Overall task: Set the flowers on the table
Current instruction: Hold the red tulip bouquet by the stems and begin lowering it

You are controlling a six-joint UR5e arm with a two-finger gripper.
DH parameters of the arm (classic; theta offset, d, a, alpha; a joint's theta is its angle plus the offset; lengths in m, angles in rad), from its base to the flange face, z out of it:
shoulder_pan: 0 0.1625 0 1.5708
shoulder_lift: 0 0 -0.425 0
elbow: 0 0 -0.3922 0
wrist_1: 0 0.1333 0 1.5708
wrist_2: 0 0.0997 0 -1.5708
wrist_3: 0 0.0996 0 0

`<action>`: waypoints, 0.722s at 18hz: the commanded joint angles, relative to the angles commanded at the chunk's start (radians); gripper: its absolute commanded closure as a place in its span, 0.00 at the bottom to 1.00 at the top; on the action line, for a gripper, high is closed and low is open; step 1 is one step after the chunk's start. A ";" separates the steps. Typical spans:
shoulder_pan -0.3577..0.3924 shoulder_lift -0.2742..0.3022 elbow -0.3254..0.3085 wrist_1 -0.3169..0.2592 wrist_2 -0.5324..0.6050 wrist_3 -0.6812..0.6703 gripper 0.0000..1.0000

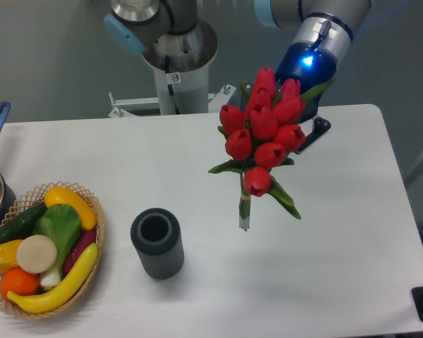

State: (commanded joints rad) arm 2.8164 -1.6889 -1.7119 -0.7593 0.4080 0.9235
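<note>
Basket [92,211] and dark vase [157,243] sit near front-left edge. I see flowers [262,134] held above tabletop [338,246] right-centre, stems down; gripper [307,116] hidden behind buds, closure unclear, presumably carrying them for set-down.

Plain grey-green floor [42,49] behind, w/ white metal frame [137,105] on it; even, soft light.

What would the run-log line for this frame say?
gripper: shut on flowers | flowers: held above table, stems down | dark cylinder vase: empty, upright | placement: not yet done
</note>
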 joint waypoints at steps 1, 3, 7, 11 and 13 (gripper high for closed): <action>0.000 0.002 -0.002 0.000 0.000 0.000 0.55; -0.002 0.008 -0.009 0.000 0.000 0.002 0.55; -0.002 0.015 -0.009 -0.003 0.043 -0.002 0.55; -0.003 0.035 -0.011 -0.005 0.106 -0.003 0.55; -0.005 0.044 -0.012 -0.005 0.156 -0.003 0.55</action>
State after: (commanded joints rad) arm 2.8118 -1.6445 -1.7242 -0.7639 0.5642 0.9204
